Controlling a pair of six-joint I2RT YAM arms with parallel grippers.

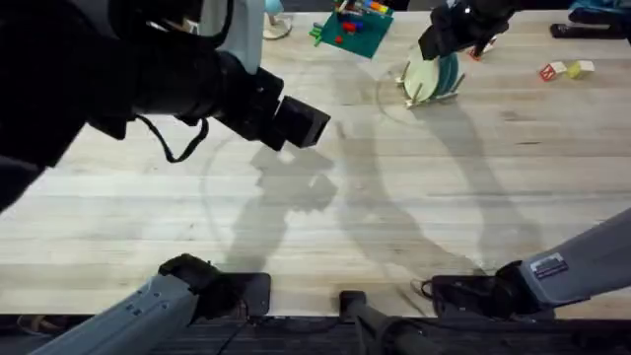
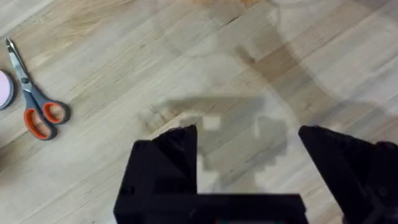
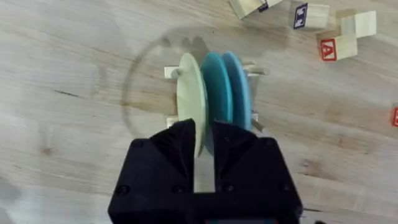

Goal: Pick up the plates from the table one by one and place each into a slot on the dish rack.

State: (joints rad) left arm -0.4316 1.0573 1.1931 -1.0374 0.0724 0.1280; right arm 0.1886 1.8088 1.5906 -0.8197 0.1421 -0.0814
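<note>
Cream-yellow plate [image 3: 189, 99] stands upright in the dish rack [image 3: 169, 73], right end effector [image 3: 204, 140] opening around its rim; turquoise plate [image 3: 217, 93] slotted just beside it (sky-blue plate [image 3: 241, 93] behind). Left end effector [image 2: 249, 149] open, well apart from the rack, over bare table [image 2: 124, 56].

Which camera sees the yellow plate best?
The right wrist view. It looks straight down on the cream-yellow plate, standing on edge in the dish rack between the right gripper fingers. The overhead view shows it small and far off. The left wrist view shows bare table and scissors.
</note>
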